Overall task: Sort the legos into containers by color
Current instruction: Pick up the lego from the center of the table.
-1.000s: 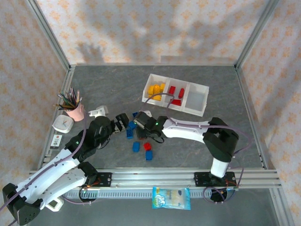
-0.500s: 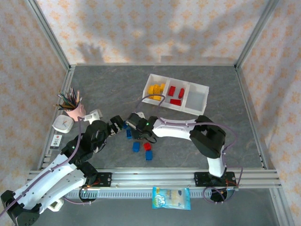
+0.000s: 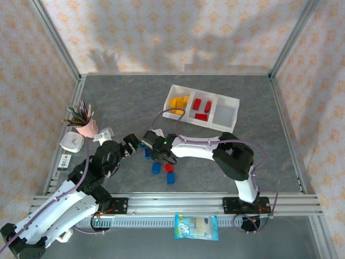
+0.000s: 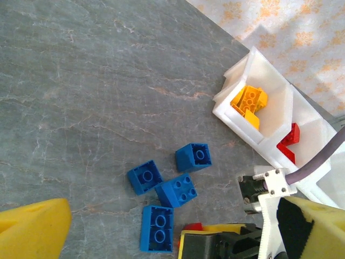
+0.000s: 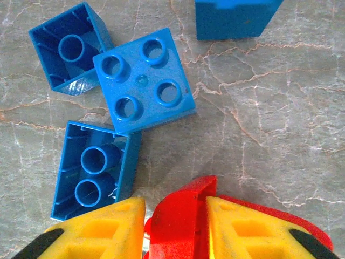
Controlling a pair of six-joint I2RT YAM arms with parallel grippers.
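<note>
My right gripper (image 5: 175,216) is closing on a red lego (image 5: 180,221) just above the grey tabletop. Several blue legos lie right in front of it: a studs-up one (image 5: 143,81) and hollow-side-up ones (image 5: 94,170) (image 5: 70,46). The top view shows the right gripper (image 3: 152,145) beside my left gripper (image 3: 130,143). In the left wrist view the left gripper (image 4: 172,218) stands open over the same blue legos (image 4: 176,190). The white containers tray (image 3: 226,113) holds yellow legos (image 3: 179,101) on its left and red legos (image 3: 202,108) in its middle.
More blue legos (image 3: 156,168) (image 3: 170,178) and a red one (image 3: 168,168) lie nearer the arm bases. A pink cup of pencils (image 3: 86,127), a white clock (image 3: 71,142) and a small white box (image 3: 105,133) stand at the left.
The right gripper has slid left and is closing on the red lego. The left arm has drawn back to the left.
</note>
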